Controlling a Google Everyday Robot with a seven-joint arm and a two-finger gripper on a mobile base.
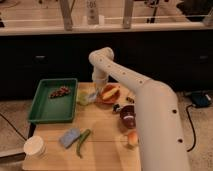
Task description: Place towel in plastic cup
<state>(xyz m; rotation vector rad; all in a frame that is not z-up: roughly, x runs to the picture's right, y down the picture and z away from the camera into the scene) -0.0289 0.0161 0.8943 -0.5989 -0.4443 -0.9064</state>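
My pincer (98, 91) hangs right over the towel (92, 99), beside the plastic cup (82, 98). I cannot tell whether it is gripping anything.

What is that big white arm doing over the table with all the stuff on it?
A robot's white arm reaches to the far end of the table. Its tool is down over a small pale towel. The towel is between a little yellow-green plastic cup and an orange bowl, and not in the cup yet. Whether the tool has hold of it can't be made out.
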